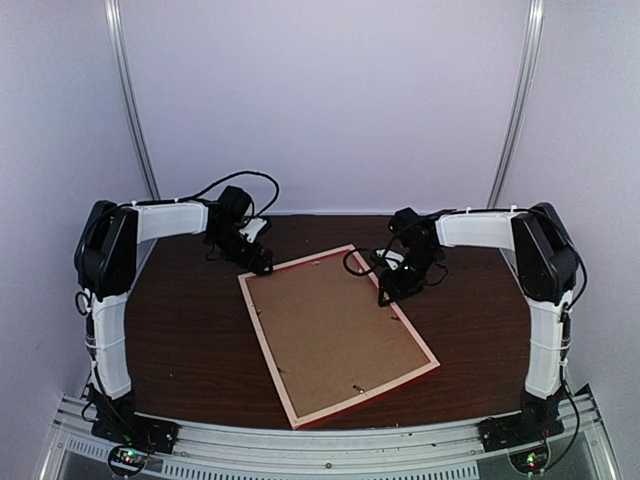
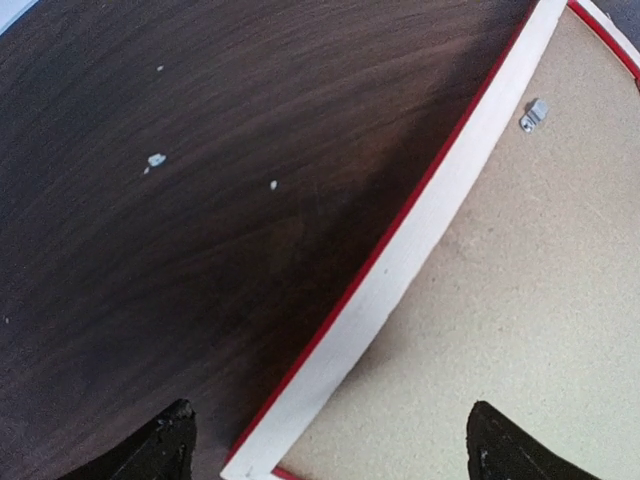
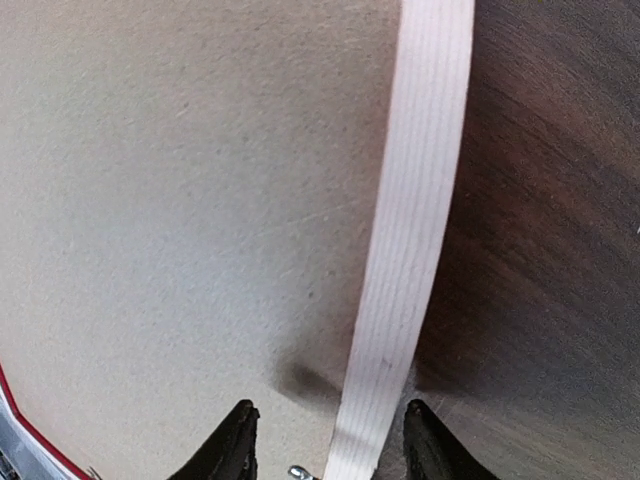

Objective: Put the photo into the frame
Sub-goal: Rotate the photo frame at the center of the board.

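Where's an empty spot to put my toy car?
Bare table left of the frame, by the left arm, and right of it, by the right arm. Crowded at the frame's far end, near left pincer and right pincer.

The frame (image 1: 272,350), back upward: front face hidden against the table (image 1: 180,340). Wrist views crop the frame at their borders. Of left gripper (image 2: 335,445) and right gripper (image 3: 327,445), fingertips alone show beside the frame's rail; bodies cut off.
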Available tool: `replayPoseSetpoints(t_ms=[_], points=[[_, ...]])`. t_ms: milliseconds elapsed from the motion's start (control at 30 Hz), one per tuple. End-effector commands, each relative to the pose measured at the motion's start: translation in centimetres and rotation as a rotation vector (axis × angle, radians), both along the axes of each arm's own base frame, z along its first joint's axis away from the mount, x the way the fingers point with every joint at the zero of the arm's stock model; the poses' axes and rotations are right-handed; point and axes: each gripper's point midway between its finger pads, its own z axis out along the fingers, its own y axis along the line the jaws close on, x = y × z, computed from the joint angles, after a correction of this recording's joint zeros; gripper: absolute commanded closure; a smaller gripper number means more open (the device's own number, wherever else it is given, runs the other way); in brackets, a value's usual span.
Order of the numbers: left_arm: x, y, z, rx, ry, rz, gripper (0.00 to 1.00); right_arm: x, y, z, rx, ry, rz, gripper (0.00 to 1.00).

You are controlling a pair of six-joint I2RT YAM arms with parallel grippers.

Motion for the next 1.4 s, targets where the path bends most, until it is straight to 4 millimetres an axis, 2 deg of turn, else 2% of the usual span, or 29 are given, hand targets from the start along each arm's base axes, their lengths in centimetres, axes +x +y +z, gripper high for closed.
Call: replayPoseSetpoints(t_ms=[0, 133, 267, 467, 567, 700, 900, 1100, 1267, 1367], points=[[1.0, -1.0, -0.9, 0.014, 0.002, -0.12, 0.06, -0.2, 0.3, 3.1, 0.086, -0.051, -0.047, 0.48], [1.6, -1.7, -2.5, 0.017, 0.04, -0.154, 0.11, -1.3, -0.3, 4.4, 0.11, -0.072, -0.082, 0.44], [2.3, -2.1, -3.1, 0.013, 0.048, -0.159, 0.16, -3.0, -1.3, 5.3, 0.116, -0.074, -0.104, 0.39], [2.0, -2.5, -3.6, -0.008, 0.081, -0.159, 0.38, -5.6, -2.9, 6.1, 0.121, -0.074, -0.163, 0.39], [1.6, -1.8, -4.2, 0.013, 0.098, -0.124, 0.49, -6.7, -4.2, 6.4, 0.1, -0.082, -0.212, 0.39], [0.8, 0.1, -4.9, 0.066, 0.113, -0.015, 0.61, -7.8, -5.8, 6.6, 0.064, -0.097, -0.272, 0.37], [-1.7, 3.3, -5.8, 0.151, 0.12, 0.107, 0.72, -9.4, -8.0, 6.3, 0.016, -0.097, -0.365, 0.34], [-4.1, 7.2, -6.0, 0.21, 0.139, 0.306, 0.73, -10.5, -8.6, 5.6, 0.016, -0.067, -0.423, 0.32], [-7.6, 8.3, -6.4, 0.131, 0.192, 0.39, 0.73, -11.0, -8.3, 4.0, 0.008, -0.035, -0.445, 0.28], [-10.5, 7.5, -6.9, 0.031, 0.255, 0.4, 0.72, -10.9, -7.4, 3.2, 0.02, -0.026, -0.442, 0.27]])
